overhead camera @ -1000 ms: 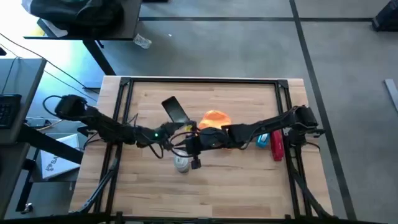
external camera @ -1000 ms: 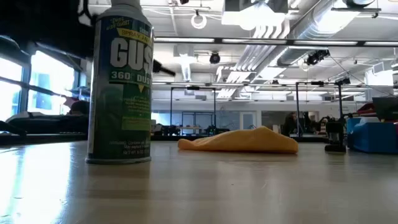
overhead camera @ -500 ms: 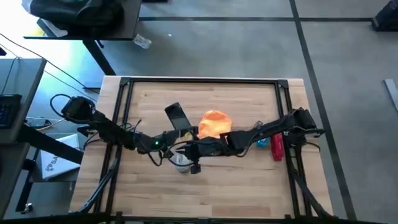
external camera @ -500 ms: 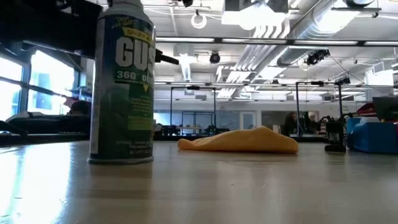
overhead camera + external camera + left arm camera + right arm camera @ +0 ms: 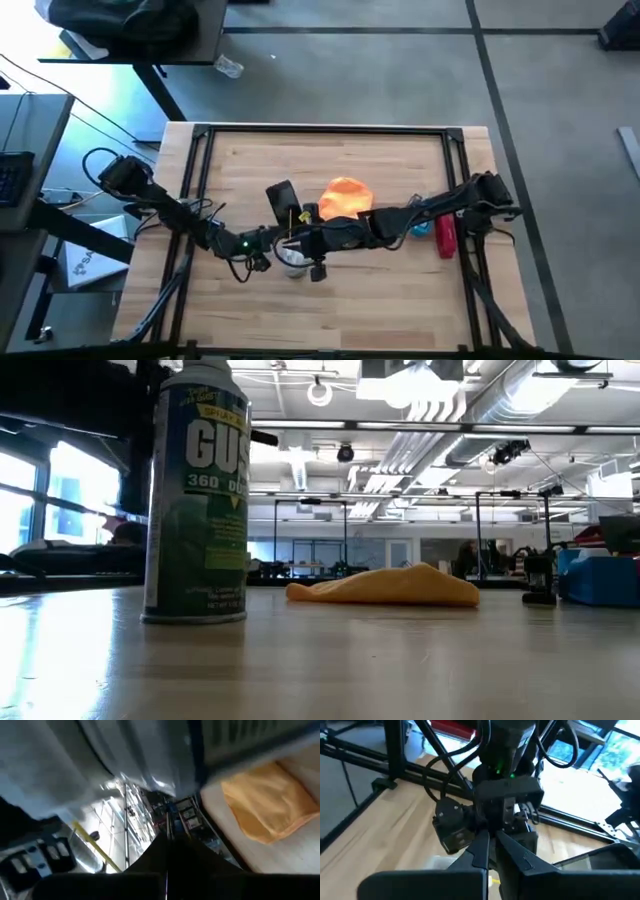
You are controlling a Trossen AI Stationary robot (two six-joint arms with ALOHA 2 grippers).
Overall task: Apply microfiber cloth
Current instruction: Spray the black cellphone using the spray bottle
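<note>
The orange microfiber cloth (image 5: 347,195) lies crumpled on the wooden table near its middle, and no gripper touches it; it also shows in the low view (image 5: 385,587) and the left wrist view (image 5: 267,800). My left gripper (image 5: 283,224) is just left of the cloth, shut on the black phone (image 5: 281,196). My right gripper (image 5: 303,243) reaches in from the right, its fingers shut (image 5: 490,839), above a green spray can (image 5: 292,261) that stands upright on the table. My left gripper holds the phone by its near end (image 5: 291,212), coming level from the table's far left. The phone sticks out past the fingers toward the far edge, face up and clear of the table. The arm hides how the fingers meet it. Whether my right gripper touches the can's top, I cannot tell.
The tall spray can (image 5: 195,500) stands close in the low view. A red object (image 5: 446,236) and a blue one (image 5: 422,226) lie at the table's right. Black frame rails (image 5: 320,130) border the table. Bare wood lies toward the near edge.
My left gripper has drawn back toward the table's near left, taking the phone with it; the phone now sits nearer the near edge, still clear of the table. My right gripper has shifted a little toward the near edge over the can. The cloth has not moved.
</note>
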